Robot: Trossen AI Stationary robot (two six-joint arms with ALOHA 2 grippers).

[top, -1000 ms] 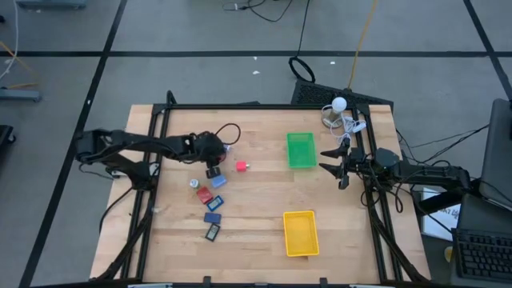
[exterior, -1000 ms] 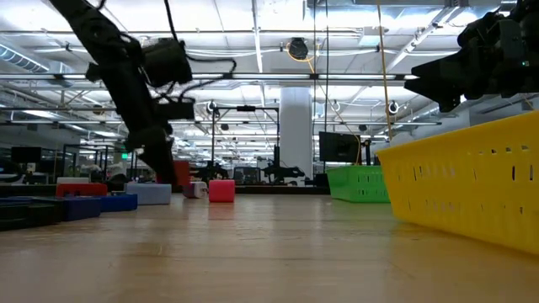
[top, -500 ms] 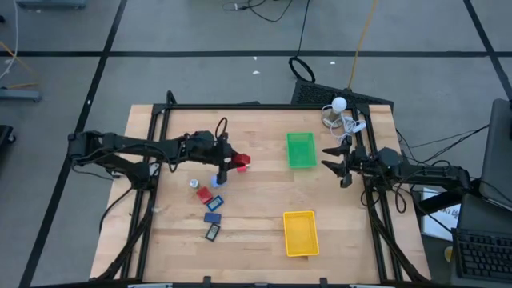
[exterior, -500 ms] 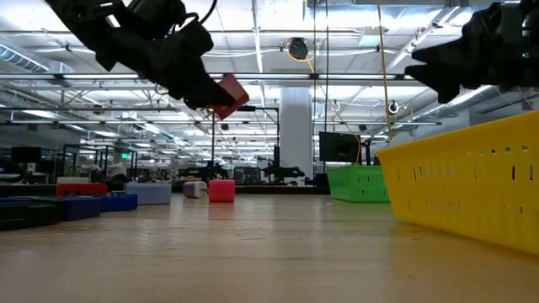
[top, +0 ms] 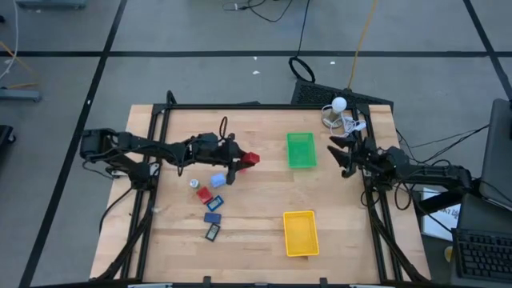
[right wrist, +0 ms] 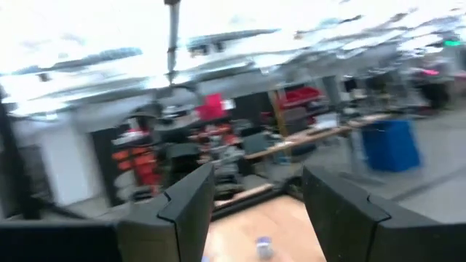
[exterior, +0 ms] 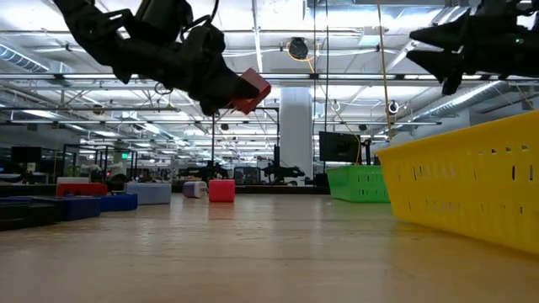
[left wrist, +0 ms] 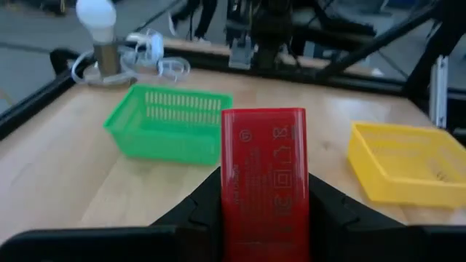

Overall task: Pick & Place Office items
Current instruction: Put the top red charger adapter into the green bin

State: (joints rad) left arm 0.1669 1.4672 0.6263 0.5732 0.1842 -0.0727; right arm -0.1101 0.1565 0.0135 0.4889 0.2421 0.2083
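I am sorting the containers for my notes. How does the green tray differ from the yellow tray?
The green tray lies at the table's far side, close to the left pincer with its red piece; the yellow tray lies at the near side, away from both arms. In the low view the yellow tray looms large in front, while the green tray sits small behind. Both are empty rectangular plastic baskets with slotted walls.

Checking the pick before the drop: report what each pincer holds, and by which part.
The left pincer clamps the red piece by its two side edges, lifted off the table. The right pincer holds nothing, fingers apart.
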